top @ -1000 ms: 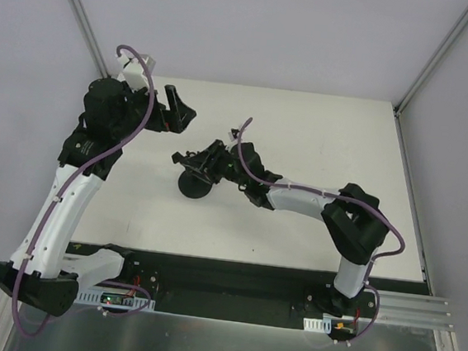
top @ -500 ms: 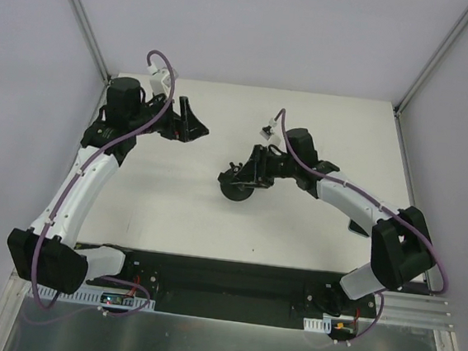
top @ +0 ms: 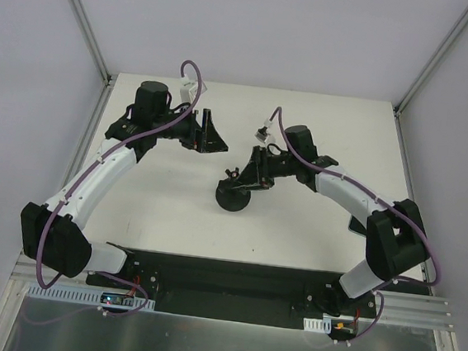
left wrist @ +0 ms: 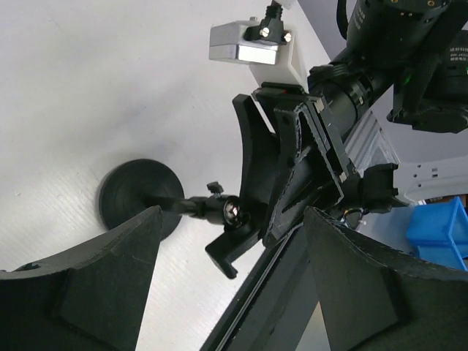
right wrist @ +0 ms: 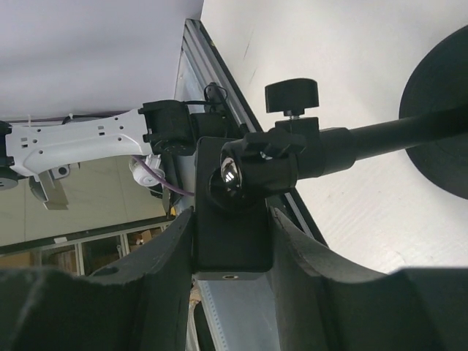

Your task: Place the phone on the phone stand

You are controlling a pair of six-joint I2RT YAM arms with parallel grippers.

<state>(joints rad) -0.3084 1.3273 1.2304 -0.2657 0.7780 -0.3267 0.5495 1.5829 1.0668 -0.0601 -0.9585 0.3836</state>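
The black phone stand [top: 233,198] is tilted, its round disc low near the table middle and its neck slanting up to the right. My right gripper [top: 252,172] is shut on the stand's cradle plate [right wrist: 232,241], with the ball joint and neck [right wrist: 365,142] just beyond the fingers. My left gripper [top: 215,135] is open and empty, a short way left of the cradle and pointing at it. In the left wrist view, its fingers [left wrist: 110,278] frame the stand's disc [left wrist: 135,197] and the right gripper. The phone lies at the table's right edge, partly hidden by my right arm.
The white table [top: 345,136] is bounded by grey walls at the back and sides. A black mounting strip [top: 232,279] with the arm bases runs along the near edge. A blue bin [left wrist: 439,227] sits off the table.
My right gripper has carried the stand to the right and pulled back, and the arm has swung outward. My left gripper has moved right and nearer, closing on the stand.
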